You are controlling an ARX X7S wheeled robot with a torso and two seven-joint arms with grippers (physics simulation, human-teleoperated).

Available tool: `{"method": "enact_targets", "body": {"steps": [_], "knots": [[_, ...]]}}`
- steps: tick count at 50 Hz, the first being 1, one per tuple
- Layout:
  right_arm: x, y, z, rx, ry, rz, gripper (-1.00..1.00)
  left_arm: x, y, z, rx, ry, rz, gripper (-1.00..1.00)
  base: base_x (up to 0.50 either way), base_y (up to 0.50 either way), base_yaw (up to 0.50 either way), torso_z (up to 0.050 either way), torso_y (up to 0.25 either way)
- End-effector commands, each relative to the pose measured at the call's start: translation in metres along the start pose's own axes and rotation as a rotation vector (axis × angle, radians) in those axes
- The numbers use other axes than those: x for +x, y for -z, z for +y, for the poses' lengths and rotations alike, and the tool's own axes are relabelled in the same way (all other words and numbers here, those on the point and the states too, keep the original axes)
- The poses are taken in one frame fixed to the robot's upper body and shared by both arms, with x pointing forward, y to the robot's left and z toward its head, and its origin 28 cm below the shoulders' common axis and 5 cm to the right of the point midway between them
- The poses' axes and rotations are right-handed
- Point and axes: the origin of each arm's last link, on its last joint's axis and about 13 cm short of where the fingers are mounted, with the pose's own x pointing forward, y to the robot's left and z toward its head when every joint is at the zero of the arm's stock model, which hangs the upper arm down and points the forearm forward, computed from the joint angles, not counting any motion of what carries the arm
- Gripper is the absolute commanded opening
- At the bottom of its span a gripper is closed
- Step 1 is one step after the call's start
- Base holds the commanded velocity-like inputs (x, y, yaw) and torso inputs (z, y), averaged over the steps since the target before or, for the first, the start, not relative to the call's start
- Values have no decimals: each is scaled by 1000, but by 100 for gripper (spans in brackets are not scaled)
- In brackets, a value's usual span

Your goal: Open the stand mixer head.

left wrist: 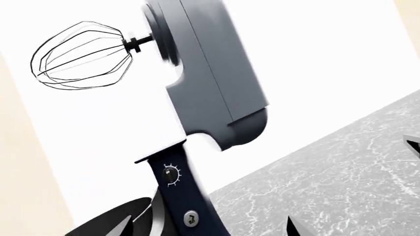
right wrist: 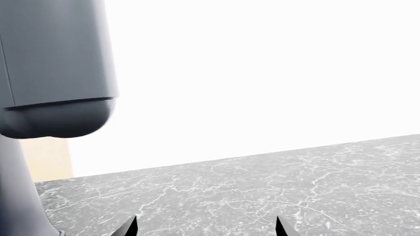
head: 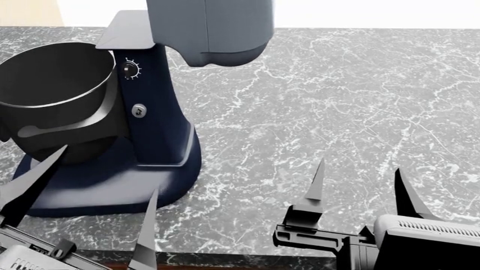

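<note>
The stand mixer head (left wrist: 210,73), a bulky grey-blue housing, is tilted up off the navy column (left wrist: 187,196), with its wire whisk (left wrist: 82,55) out in the air. In the head view the head (head: 210,31) sits at the top, to the right of the column (head: 154,112) and clear of the black mixing bowl (head: 60,95). It also shows in the right wrist view (right wrist: 56,64). My left gripper (head: 94,191) is open and empty in front of the mixer's base. My right gripper (head: 358,191) is open and empty over the counter to the right of the mixer.
The mixer's flat navy base (head: 112,185) stands on a grey marble counter (head: 338,101) near its front edge. A dial (head: 132,69) and a round button (head: 139,111) sit on the column. A white wall lies behind.
</note>
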Motion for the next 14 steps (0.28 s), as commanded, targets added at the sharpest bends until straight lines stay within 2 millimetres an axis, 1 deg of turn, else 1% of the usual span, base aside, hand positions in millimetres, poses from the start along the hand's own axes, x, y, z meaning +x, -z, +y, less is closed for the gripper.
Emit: {"method": "enact_targets", "body": {"steps": [1, 3, 14], "knots": [[0, 0, -1, -5, 7, -17, 100, -1, 1, 6, -39, -82, -13, 100, 0, 0, 0, 0, 0], [0, -1, -1, -6, 7, -17, 100, 0, 3, 7, -8, -90, -1, 100, 0, 0, 0, 0, 0], [0, 0, -1, -10, 9, -18, 100, 0, 4, 10, -33, -113, 7, 100, 0, 0, 0, 0, 0]]}}
